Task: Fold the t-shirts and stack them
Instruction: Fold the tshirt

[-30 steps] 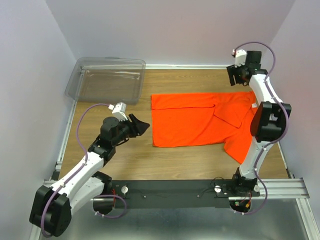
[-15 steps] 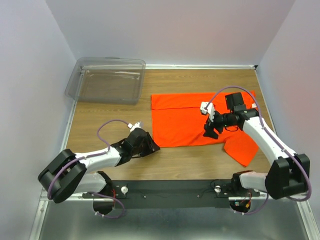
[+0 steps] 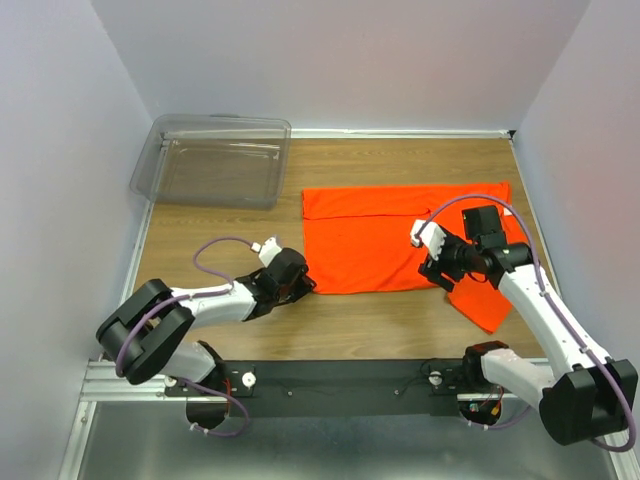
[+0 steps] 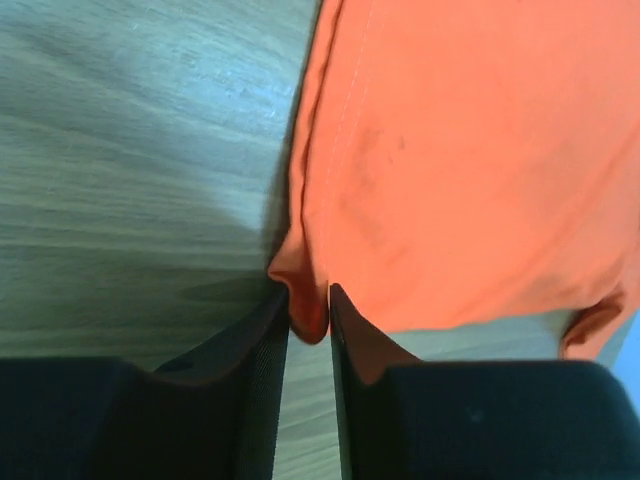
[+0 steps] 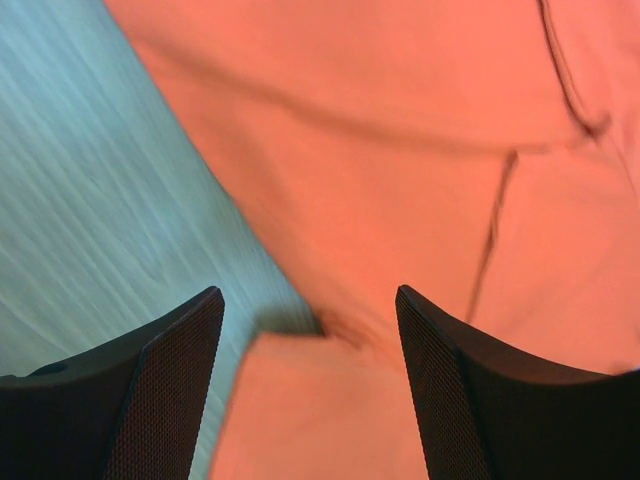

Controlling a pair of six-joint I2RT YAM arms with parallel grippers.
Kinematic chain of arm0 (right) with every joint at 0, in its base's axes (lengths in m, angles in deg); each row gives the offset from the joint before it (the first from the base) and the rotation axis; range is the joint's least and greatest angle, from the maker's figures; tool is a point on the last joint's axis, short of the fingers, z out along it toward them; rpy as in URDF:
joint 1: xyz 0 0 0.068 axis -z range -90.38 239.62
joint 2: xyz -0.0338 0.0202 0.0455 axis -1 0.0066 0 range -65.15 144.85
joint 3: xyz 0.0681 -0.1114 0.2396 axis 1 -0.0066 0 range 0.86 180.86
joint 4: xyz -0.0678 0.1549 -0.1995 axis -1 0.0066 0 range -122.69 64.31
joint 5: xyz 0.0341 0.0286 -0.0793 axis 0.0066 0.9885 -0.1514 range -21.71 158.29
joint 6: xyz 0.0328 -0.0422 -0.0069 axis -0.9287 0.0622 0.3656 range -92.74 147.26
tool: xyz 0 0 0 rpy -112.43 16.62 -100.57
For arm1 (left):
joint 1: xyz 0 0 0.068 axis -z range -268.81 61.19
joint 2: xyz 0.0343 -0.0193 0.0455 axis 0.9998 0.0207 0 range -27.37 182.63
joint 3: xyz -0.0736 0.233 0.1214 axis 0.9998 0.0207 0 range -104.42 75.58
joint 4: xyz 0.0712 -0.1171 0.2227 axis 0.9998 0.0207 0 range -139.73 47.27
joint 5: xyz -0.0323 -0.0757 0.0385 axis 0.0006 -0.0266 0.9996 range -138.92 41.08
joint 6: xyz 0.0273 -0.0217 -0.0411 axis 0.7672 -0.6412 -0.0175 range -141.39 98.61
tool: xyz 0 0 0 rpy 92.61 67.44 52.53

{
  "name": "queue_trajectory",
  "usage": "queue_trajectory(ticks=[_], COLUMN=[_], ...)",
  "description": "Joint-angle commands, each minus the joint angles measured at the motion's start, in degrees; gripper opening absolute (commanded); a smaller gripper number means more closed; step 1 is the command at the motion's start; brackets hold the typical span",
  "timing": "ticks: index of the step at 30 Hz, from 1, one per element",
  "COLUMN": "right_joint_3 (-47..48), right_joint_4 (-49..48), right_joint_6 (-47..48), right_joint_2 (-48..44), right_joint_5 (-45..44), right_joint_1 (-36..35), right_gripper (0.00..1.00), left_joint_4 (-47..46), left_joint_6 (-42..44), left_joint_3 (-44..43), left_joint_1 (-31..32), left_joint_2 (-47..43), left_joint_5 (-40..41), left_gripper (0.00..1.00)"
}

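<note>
Two grippers work the near edge of the orange t-shirt [image 3: 380, 240], which lies flat on the right half of the wooden table [image 3: 220, 240] with its long axis running left to right. The left gripper [image 3: 301, 284] has its jaws almost together, pinching the near-left corner, while the right gripper [image 3: 441, 272] hovers spread wide, holding nothing, over the near-right part. The cloth lies to the far side of the left gripper, with a strip of bare wood beyond the far hem, and the clear bin [image 3: 215, 160] stands well apart at far left.
</note>
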Motion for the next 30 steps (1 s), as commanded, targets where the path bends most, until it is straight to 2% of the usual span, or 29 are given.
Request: queue_trajectory(ticks=[1,3,4,9,12,15,21,24,27,30], right_joint_3=[-0.8,-1.0,-1.2,-0.3,-2.0,-4.2,-3.4,-2.3,-0.2,1.5], right_joint_4=[3.6,5.4,5.9,13.1,16.0,16.9,19.4,20.4,23.5,29.6], right_joint_6=[1.5,2.1,2.4,5.4,7.1,8.6,8.6,9.3,10.1,17.5], right_joint_2=[-0.6,0.6,0.7,0.4,0.3,-0.1,1.2,0.9,2.6,6.5], right_joint_5=[-13.4,-15.7,-17.1,-18.8,-22.7,-26.9,-30.0,-28.9,-20.2,-9.0], right_joint_1=[0.9,2.3,2.9,5.1,5.2,5.2,5.3,5.3,5.3,5.2], right_gripper=[0.77,0.76,0.76,0.75,0.73,0.71,0.68,0.67,0.63,0.6], left_joint_4=[2.8,2.1,2.1,2.7,2.6,2.0,0.6,0.5,0.0,0.3], left_joint_6=[1.4,3.2,3.6,6.0,8.2,11.6,17.2,19.4,21.2,24.0], left_joint_3=[-0.8,-1.7,-2.0,-0.5,0.7,1.8,3.1,2.5,0.6,-2.3], left_joint_1=[0.2,0.2,0.2,-0.8,-3.9,-7.9,-12.8,-15.9,-17.9,-18.5], left_joint_2=[3.7,4.3,4.0,-2.9,-6.8,-9.1,-10.1,-9.3,-7.7,-5.1], left_joint_5=[5.2,4.8,5.0,8.4,8.3,6.1,2.7,1.6,0.5,-0.3], left_gripper=[0.14,0.01,0.0,0.0,0.0,0.0,0.0,0.0,0.0,0.0])
